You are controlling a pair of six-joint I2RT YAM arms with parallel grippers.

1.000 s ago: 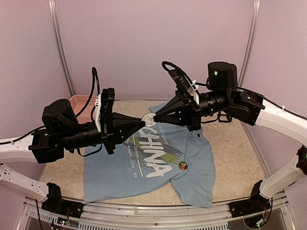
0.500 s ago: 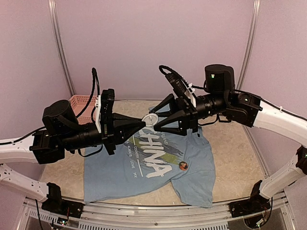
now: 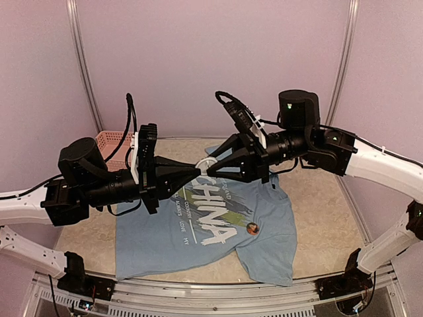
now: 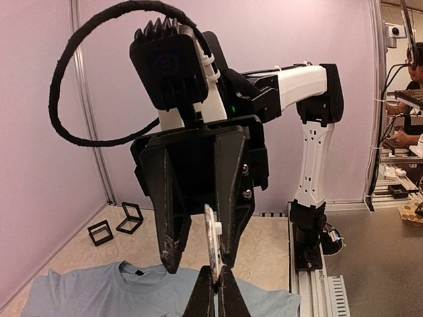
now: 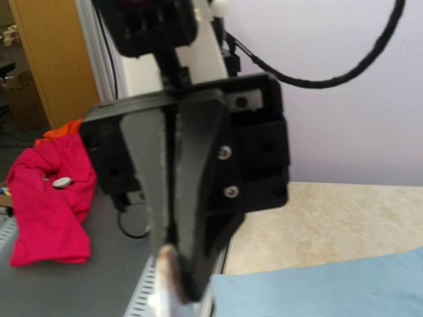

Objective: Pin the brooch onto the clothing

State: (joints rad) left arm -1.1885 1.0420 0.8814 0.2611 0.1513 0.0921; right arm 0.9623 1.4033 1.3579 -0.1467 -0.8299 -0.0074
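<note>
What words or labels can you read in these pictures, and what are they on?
"CHINA": large white letters on the light blue T-shirt.
Too small to read: the smaller white lines beside it.
Too small to read: the round badge on the shirt.
Wrist views: no text.

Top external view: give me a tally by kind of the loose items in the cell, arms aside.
T-shirts: 1 (T-shirt)
Brooches: 2 (white brooch in the left gripper, dark brooch on the T-shirt)
Baskets: 1 (pink basket)
Total: 4
</note>
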